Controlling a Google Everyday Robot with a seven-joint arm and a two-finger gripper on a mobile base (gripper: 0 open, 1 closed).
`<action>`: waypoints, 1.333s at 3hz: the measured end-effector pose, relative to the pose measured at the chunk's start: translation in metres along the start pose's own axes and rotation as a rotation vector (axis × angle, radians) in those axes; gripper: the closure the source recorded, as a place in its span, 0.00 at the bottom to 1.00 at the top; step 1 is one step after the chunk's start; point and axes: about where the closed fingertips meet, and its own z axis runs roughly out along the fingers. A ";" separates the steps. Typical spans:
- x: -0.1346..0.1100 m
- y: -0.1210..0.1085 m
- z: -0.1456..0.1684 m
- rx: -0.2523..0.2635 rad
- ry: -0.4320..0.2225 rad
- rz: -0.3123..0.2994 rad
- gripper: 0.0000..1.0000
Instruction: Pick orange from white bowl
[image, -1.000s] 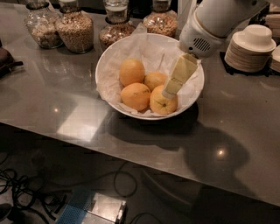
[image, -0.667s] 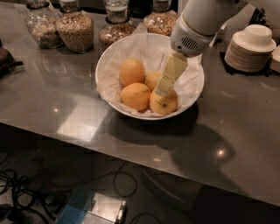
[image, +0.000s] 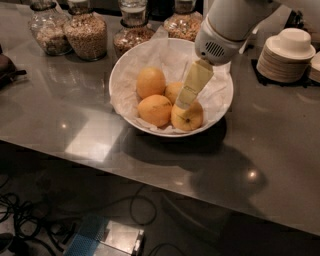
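Observation:
The white bowl (image: 118, 75), lined with crumpled white paper, stands at the middle of the grey counter. It holds several oranges. The orange (image: 190, 118) with a dark stem dimple lies at the front right of the bowl, next to three similar ones (image: 150, 81), (image: 155, 110), (image: 172, 91). My gripper (image: 184, 102) hangs from the white arm (image: 227, 27) and reaches down into the bowl. Its yellowish tip sits right at the top of the dimpled orange, partly covering the orange behind it.
Several glass jars of grains (image: 86, 32) stand behind the bowl. Stacked off-white dishes (image: 290, 52) sit at the right. A dark object (image: 7, 65) lies at the left edge. The counter's front edge (image: 150, 172) drops to a floor with cables.
The arm has shifted a little to the left over the bowl. The gripper tip stays at the front right orange. The oranges have not moved.

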 end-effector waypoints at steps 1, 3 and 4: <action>0.013 0.006 -0.019 0.150 0.085 0.088 0.00; 0.024 -0.003 -0.024 0.206 0.111 0.156 0.00; 0.032 -0.004 -0.020 0.231 0.133 0.228 0.00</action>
